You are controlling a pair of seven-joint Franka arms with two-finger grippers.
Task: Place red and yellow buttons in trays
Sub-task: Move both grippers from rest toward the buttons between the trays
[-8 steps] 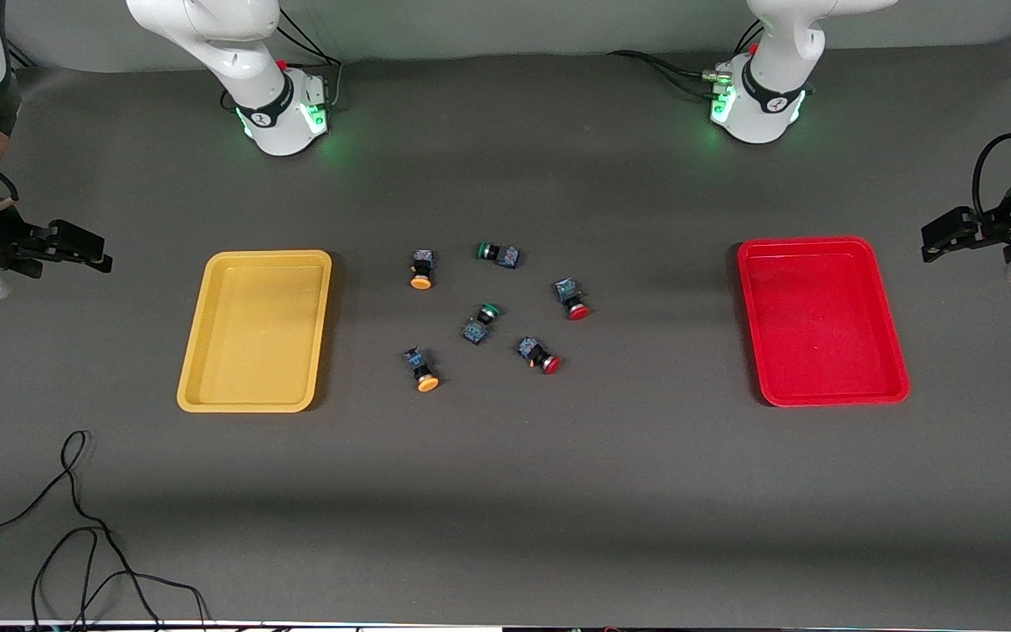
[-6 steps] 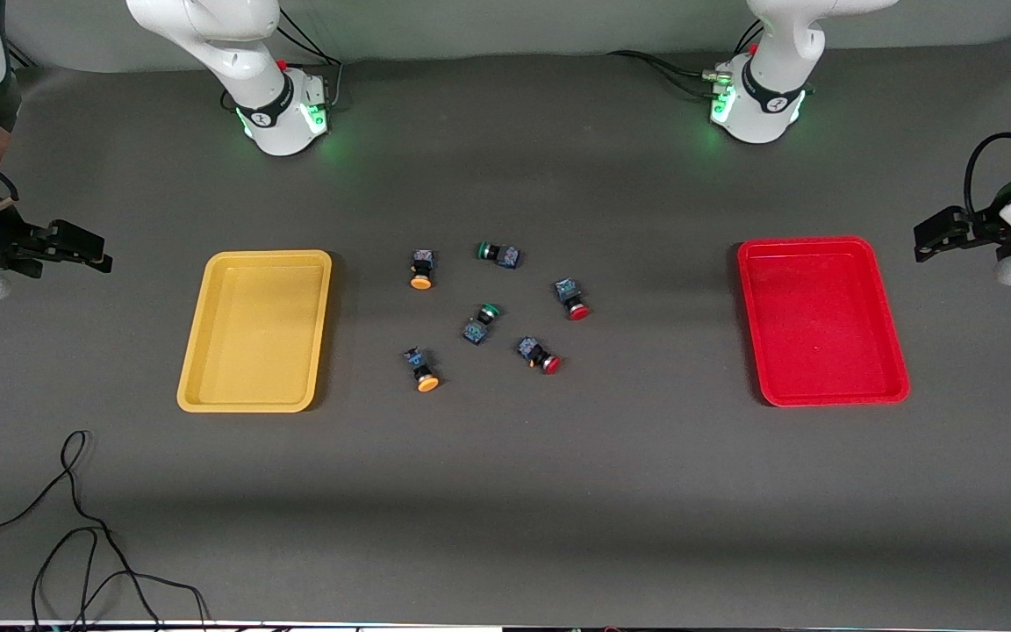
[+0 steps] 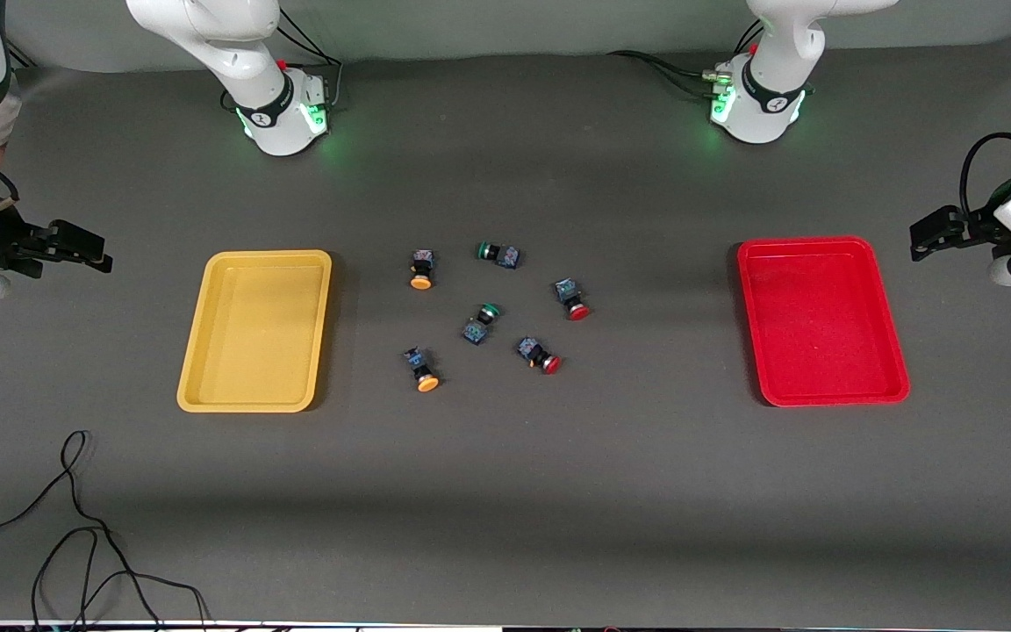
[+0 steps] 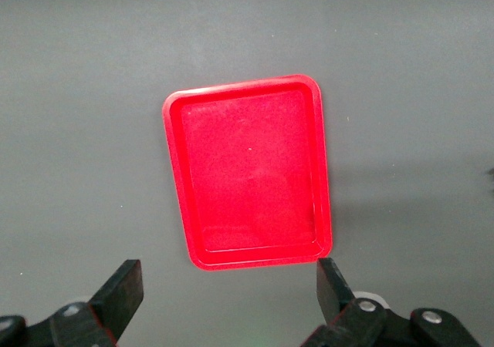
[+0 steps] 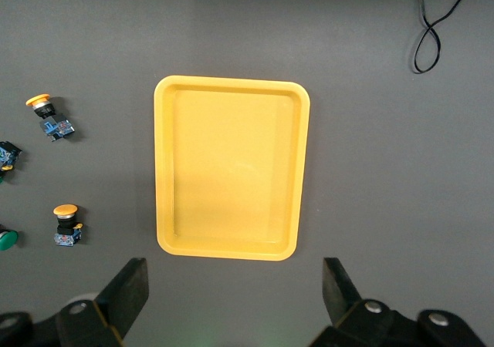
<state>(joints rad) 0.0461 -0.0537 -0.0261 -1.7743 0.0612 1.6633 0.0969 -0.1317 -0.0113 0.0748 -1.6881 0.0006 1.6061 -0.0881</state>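
Observation:
The yellow tray [image 3: 253,330] lies toward the right arm's end of the table and the red tray [image 3: 821,320] toward the left arm's end. Both hold nothing. Between them lie two yellow buttons [image 3: 421,270] [image 3: 424,371] and two red buttons [image 3: 573,299] [image 3: 541,355], all on their sides. My right gripper [image 3: 100,254] is open and empty, in the air beside the yellow tray [image 5: 231,177], with both yellow buttons [image 5: 45,112] [image 5: 65,222] in its wrist view. My left gripper [image 3: 918,242] is open and empty, in the air beside the red tray [image 4: 247,173].
Two green-capped switches [image 3: 498,254] [image 3: 480,322] lie among the buttons. A loose black cable [image 3: 75,518] lies near the table's front edge at the right arm's end. Both arm bases [image 3: 282,114] [image 3: 756,105] stand at the table's back edge.
My left gripper has shifted slightly toward the red tray. The right arm, the buttons and the trays have not moved.

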